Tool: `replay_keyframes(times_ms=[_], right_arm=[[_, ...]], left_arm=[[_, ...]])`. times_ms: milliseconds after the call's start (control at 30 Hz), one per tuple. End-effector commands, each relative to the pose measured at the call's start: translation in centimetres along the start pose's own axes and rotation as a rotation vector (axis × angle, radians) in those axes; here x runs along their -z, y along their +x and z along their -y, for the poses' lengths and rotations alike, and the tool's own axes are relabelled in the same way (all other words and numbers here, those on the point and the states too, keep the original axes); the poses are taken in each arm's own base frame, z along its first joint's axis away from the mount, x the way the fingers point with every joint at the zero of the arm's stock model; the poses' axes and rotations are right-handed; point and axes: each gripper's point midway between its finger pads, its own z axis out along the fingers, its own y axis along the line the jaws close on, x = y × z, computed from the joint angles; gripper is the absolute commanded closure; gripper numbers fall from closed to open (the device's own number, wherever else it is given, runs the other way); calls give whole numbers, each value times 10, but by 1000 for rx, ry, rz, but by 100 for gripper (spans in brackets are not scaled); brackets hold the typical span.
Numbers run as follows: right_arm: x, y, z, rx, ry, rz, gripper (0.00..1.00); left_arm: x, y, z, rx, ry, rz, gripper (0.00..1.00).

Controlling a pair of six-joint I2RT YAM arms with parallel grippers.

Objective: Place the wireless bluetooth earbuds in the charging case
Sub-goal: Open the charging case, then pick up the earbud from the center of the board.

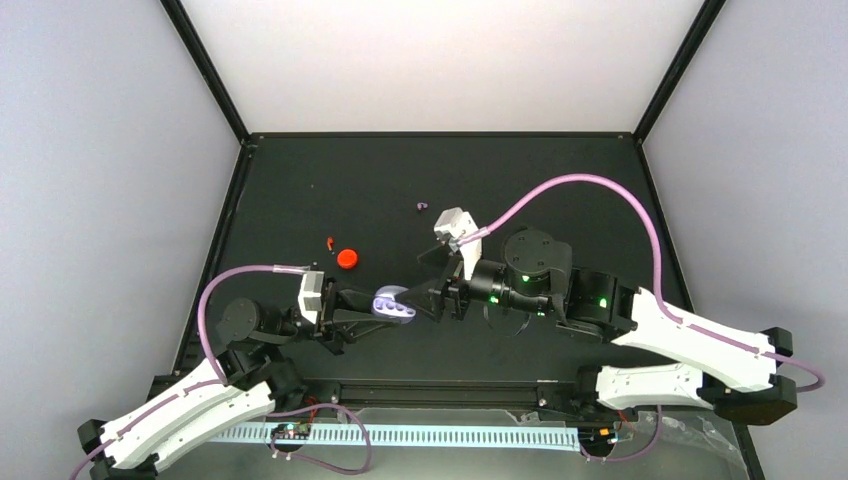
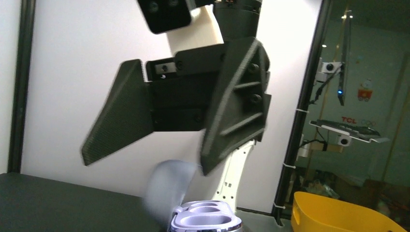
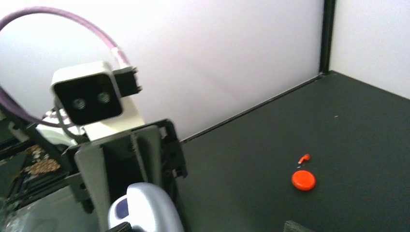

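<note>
While the left gripper squeezes the open lavender charging case, the right gripper hangs wide open just beside it. A purple earbud and a red earbud lie well apart from the case.

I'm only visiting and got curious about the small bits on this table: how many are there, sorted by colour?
Lavender: 2, the open lavender case held in the left pincer and one lavender earbud.
Red-orange: 2, the red-orange case and one red-orange earbud beside it.
Total: 4.
</note>
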Motion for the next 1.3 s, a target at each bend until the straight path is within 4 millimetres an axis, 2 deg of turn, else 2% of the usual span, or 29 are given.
replay_keyframes(times_ms=[0, 267, 400, 467, 533, 733, 800, 867, 933, 1033, 1133, 1200, 1267], right_arm=[[5, -11, 21, -9, 117, 44, 19], [18, -19, 14, -21, 81, 76, 19], [36, -26, 7, -22, 30, 137, 16], [44, -24, 15, -26, 65, 158, 14], [49, -16, 32, -38, 152, 159, 13], [42, 41, 96, -175, 305, 86, 13], [38, 67, 124, -229, 365, 65, 12], [37, 103, 160, -258, 495, 41, 12], [37, 131, 183, -244, 590, 37, 12], [32, 167, 203, -272, 641, 0, 14], [25, 205, 215, -340, 649, -128, 14], [18, 225, 218, -377, 628, -189, 15], [9, 232, 210, -364, 557, -215, 17]], left_arm=[[2, -23, 25, -40, 99, 47, 98], [3, -21, 23, -35, 84, 42, 99], [5, -20, 20, -31, 61, 40, 98], [8, -21, 19, -33, 44, 46, 98], [14, -22, 20, -32, 26, 51, 98], [29, -20, 22, -21, -10, 58, 98], [33, -19, 23, -13, -14, 60, 98], [36, -17, 22, -9, -21, 62, 98], [38, -15, 22, -8, -26, 64, 98], [39, -14, 22, -5, -26, 62, 98], [39, -11, 22, -5, -26, 52, 98], [39, -10, 21, -4, -23, 54, 98], [39, -8, 21, -2, -20, 52, 98]])
